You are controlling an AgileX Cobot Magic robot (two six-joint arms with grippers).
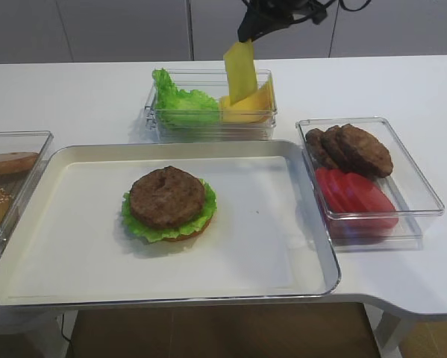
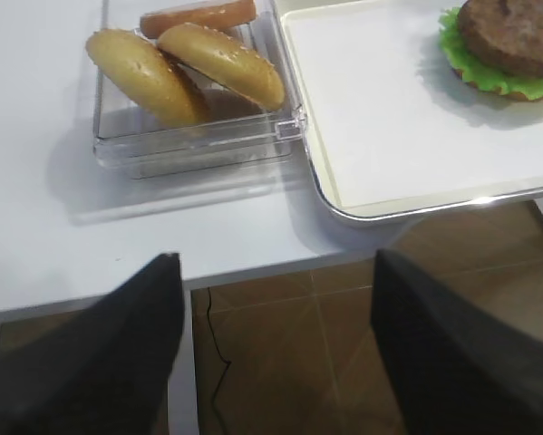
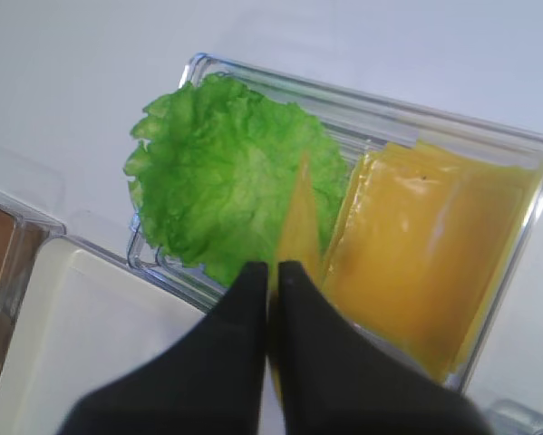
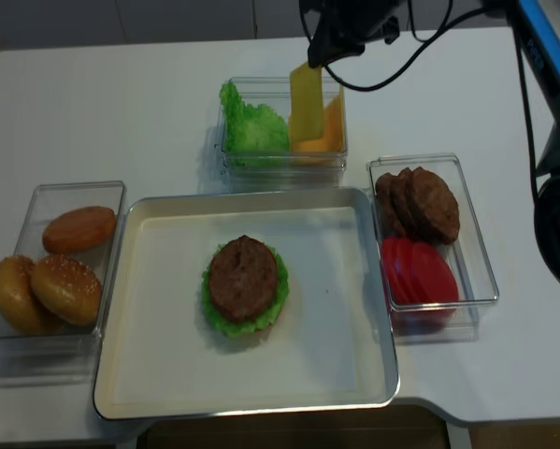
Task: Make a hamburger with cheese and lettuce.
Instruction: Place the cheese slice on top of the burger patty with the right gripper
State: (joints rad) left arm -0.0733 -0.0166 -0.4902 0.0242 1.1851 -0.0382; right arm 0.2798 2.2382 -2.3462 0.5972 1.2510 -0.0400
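Observation:
The hamburger (image 1: 168, 203) sits mid-tray: a tan bun base, a frilly lettuce leaf (image 1: 142, 227) and a brown patty on top. At the back, my right gripper (image 1: 247, 33) is shut on a thin yellow cheese slice (image 1: 240, 71), which hangs above the clear box (image 1: 208, 128). The right wrist view shows that slice (image 3: 298, 227) edge-on between the black fingers, with more lettuce (image 3: 226, 181) and stacked cheese (image 3: 425, 254) below. My left gripper (image 2: 276, 263) is open and empty past the table's front left edge.
A metal tray (image 1: 283, 261) fills the middle of the white table. On the left stands a clear box of sesame buns (image 4: 55, 271). To the right, another box holds dark patties (image 1: 354, 149) and tomato slices (image 1: 357, 198).

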